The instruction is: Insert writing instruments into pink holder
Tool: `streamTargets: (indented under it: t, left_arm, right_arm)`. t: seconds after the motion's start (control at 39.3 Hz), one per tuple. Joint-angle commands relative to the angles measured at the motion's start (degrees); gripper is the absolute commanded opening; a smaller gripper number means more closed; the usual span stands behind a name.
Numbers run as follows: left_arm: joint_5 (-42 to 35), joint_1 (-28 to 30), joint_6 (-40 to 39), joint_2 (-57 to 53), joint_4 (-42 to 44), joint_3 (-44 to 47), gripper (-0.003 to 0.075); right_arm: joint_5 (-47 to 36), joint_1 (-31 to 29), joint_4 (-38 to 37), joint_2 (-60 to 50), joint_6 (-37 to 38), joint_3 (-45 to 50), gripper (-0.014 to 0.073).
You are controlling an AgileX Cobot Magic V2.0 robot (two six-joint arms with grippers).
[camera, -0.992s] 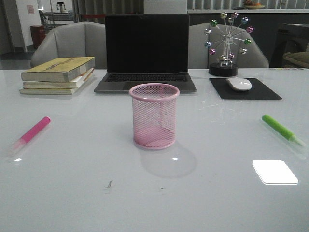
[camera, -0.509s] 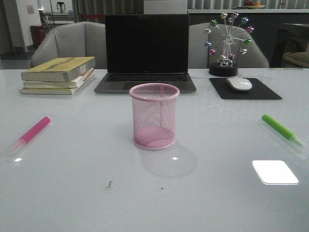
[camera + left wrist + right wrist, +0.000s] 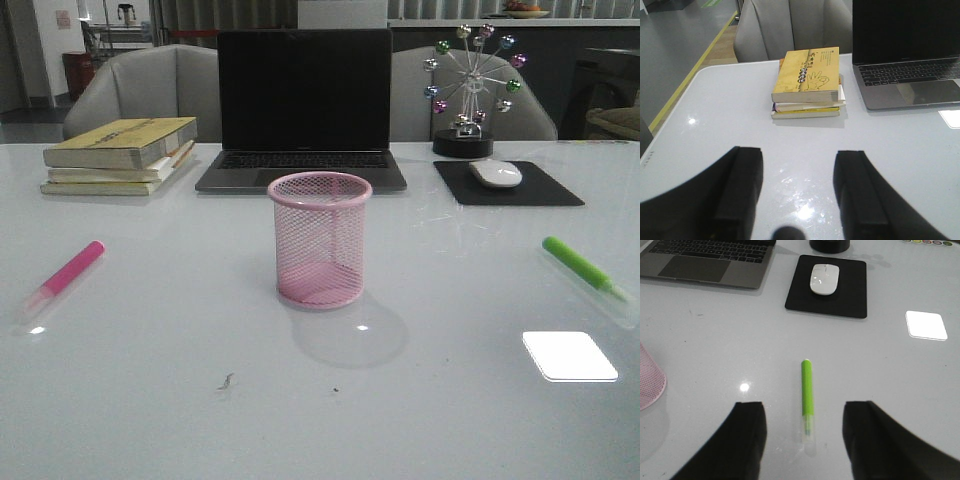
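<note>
The pink holder [image 3: 320,240] stands upright in the middle of the table, with nothing in it; its edge also shows in the right wrist view [image 3: 650,382]. The pink marker [image 3: 66,271] lies flat at the table's left. The green marker [image 3: 579,264] lies flat at the right. In the right wrist view my right gripper [image 3: 804,409] hangs open above the green marker [image 3: 807,387], whose clear cap end lies between the fingers. My left gripper [image 3: 799,156] is open over bare table; the pink marker is out of its view. Neither gripper appears in the front view.
A laptop [image 3: 303,100] sits behind the holder. A stack of books [image 3: 120,155] is at the back left, also seen from the left wrist [image 3: 807,82]. A mouse [image 3: 495,173] on a black pad [image 3: 545,190] and a ferris-wheel ornament [image 3: 468,85] are at the back right.
</note>
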Motion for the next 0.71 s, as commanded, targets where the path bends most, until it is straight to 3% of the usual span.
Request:
streamTargets:
  t: [0.0,0.28,0.48,0.69]
  left_arm:
    - [-5.3,-0.4,-0.4,-0.3,-0.5,-2.1,0.0407]
    - [-5.6,-0.4,-0.4,-0.3,-0.5,-2.1,0.0407]
    - [-5.6,-0.4,-0.4,-0.3,-0.5,-2.1,0.0407]
    - [-5.6,-0.4,-0.4,-0.3,-0.5,-2.1,0.0407]
  right_arm:
    - [-4.1,0.0,-0.6,-0.4,0.0,-2.1,0.0524]
    - [-0.9,0.0,0.1,1.5,0.0,-3.1,0.0506]
    - [6.5,0.0,0.1,13.1,0.0,-9.7,0.0499]
    - [17.9,0.0,0.1,28.0,0.0,-23.3,0.0499]
